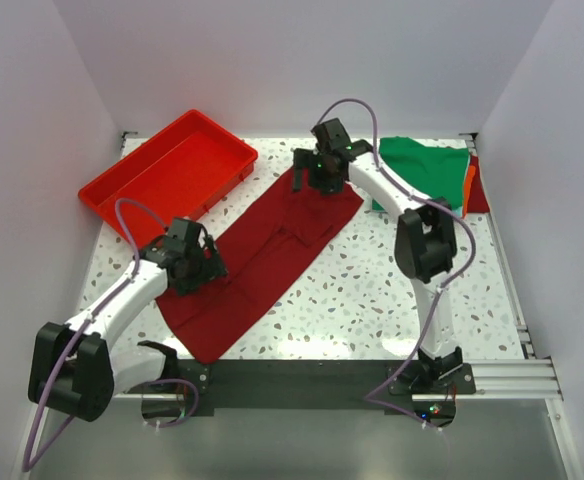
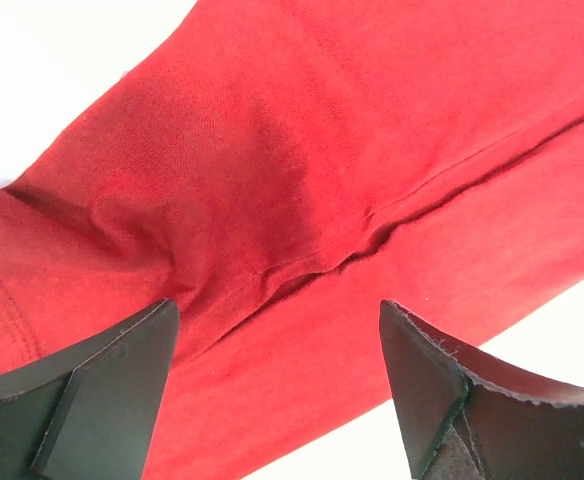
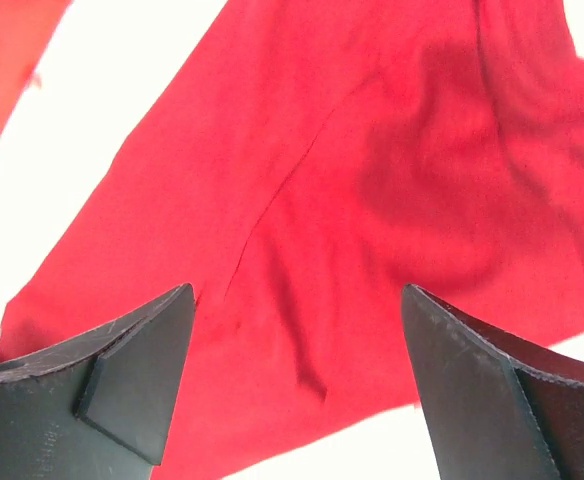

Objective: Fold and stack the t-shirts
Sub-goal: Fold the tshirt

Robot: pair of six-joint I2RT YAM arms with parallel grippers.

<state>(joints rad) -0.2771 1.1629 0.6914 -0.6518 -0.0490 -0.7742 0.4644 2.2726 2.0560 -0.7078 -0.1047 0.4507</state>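
Note:
The dark red t-shirt [image 1: 267,255] lies folded into a long diagonal strip across the table, from front left to back centre. My left gripper [image 1: 207,268] is open, low over the shirt's left edge; in the left wrist view its fingers [image 2: 102,385] straddle the cloth [image 2: 302,180] near a fold seam. My right gripper [image 1: 312,180] is open over the strip's far end; in the right wrist view the cloth [image 3: 372,200] fills the space between the jaws. The green t-shirt [image 1: 424,168] lies at the back right on orange [image 1: 469,182] and red [image 1: 480,192] shirt edges.
A bright red plastic tray [image 1: 167,172] stands at the back left, its near corner close to the shirt strip. White walls enclose the speckled table [image 1: 372,300] on three sides. The arm bases and a metal rail sit along the near edge.

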